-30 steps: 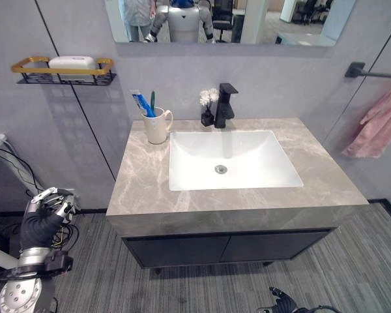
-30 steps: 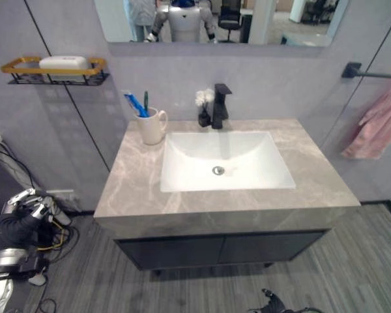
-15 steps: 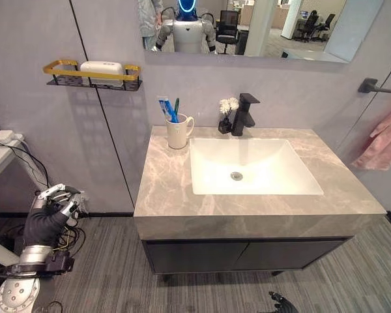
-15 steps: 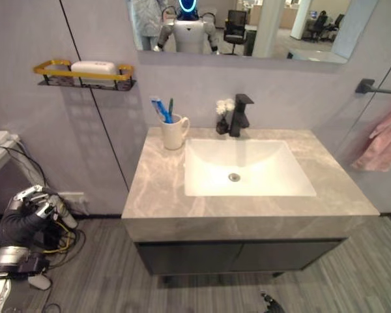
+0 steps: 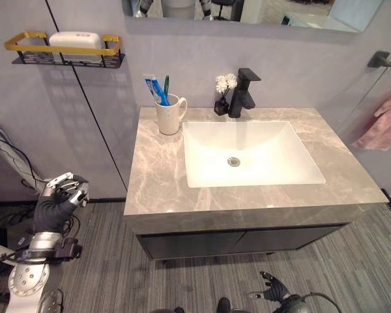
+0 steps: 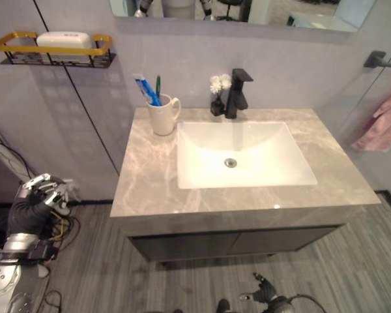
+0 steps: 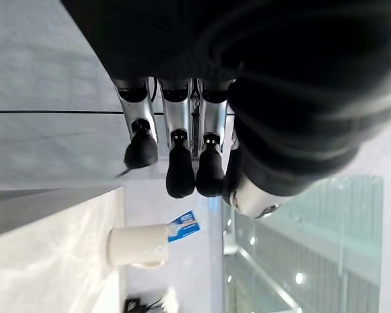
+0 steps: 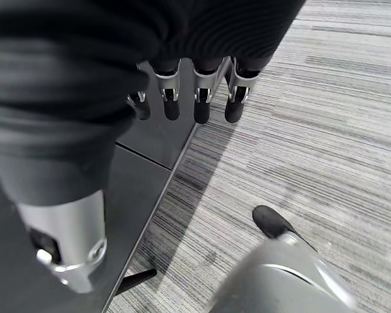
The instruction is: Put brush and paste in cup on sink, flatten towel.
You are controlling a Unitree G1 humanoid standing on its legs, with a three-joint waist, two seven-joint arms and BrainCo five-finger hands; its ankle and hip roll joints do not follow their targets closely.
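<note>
Standing in the cup at the worktop's back left corner, beside the sink, are brush and paste. The towel hangs bunched on the right wall. Left hand hangs low left, fingers curled and empty; right hand low by the floor, fingers loosely straight, empty.

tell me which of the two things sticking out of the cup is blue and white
The blue-and-white toothpaste tube, leaning left in the cream ceramic cup; the slim green toothbrush beside it stands upright.
</note>
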